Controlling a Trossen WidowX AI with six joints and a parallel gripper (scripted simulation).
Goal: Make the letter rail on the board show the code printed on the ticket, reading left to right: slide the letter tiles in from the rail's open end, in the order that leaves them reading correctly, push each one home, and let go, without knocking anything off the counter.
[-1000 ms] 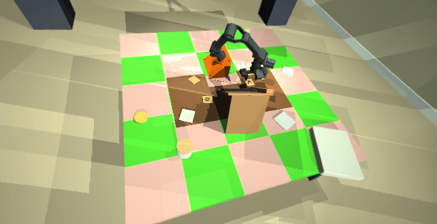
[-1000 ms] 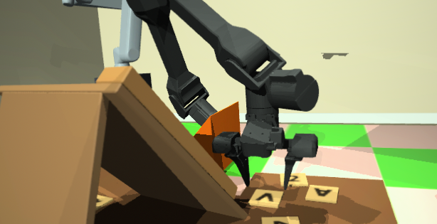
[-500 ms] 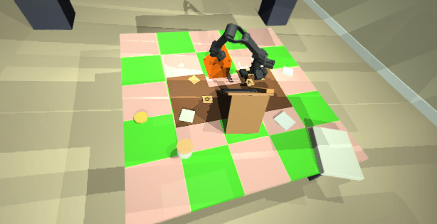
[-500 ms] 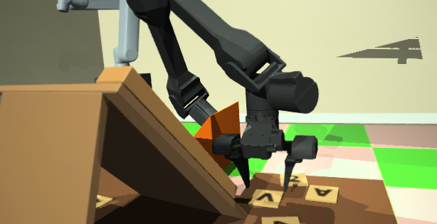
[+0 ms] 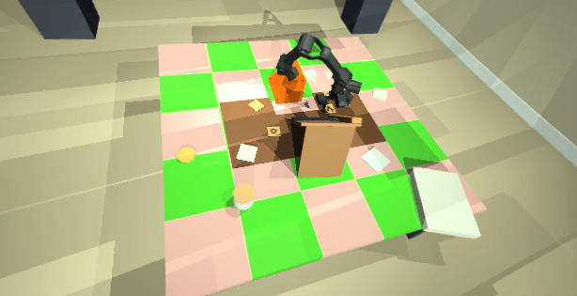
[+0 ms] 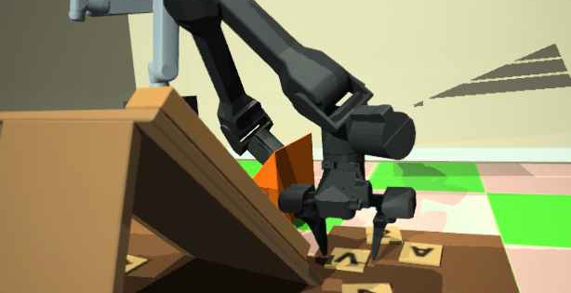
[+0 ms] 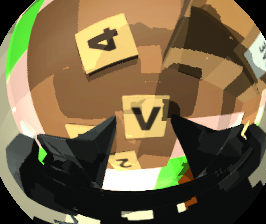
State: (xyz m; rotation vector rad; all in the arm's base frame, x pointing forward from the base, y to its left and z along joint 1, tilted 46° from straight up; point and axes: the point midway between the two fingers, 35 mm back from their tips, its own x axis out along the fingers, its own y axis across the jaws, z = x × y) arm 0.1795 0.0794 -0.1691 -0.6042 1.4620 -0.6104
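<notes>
One black parallel-jaw gripper in top view, low over brown mat, beside slanted tan wooden board. Exterior view: gripper pointing down, fingers spread, grasping nothing; square pale-yellow V tile flat on mat, near board's lower edge; matching A tile to one side. Wrist view: V tile between open fingertips, both apart from it; pale-yellow 4 tile well beyond.
</notes>
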